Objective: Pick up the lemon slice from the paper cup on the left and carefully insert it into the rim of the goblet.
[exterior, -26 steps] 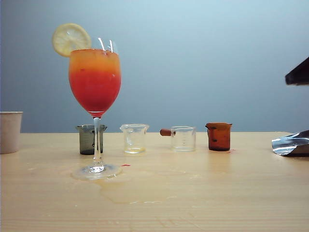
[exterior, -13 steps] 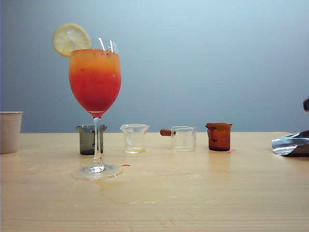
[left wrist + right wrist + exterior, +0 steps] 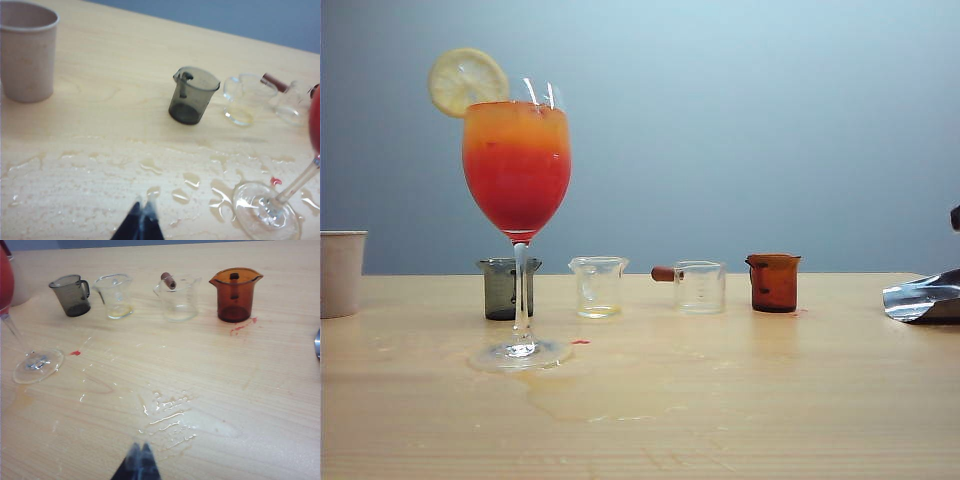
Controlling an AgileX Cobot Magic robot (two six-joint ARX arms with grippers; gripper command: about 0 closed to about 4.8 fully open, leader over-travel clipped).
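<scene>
On table, left side: goblet (image 3: pixel 517 200), one, upright, red-to-orange drink, foot standing in spilled liquid. Lemon slice (image 3: pixel 467 81), one, wedged on goblet rim at its left, evidently slotted there as garnish; task judged complete. Far left: paper cup (image 3: pixel 341 273), one, upright, well apart from goblet, slice no longer needed from it. Behind goblet, in a row left to right: grey beaker (image 3: pixel 502 288), one; clear beakers (image 3: pixel 598 286), two; amber beaker (image 3: pixel 775 282), one. Left gripper (image 3: pixel 142 216): tips together, empty, above wet table near goblet foot. Right gripper (image 3: pixel 139 456): tips together, empty, above puddle, near side.
</scene>
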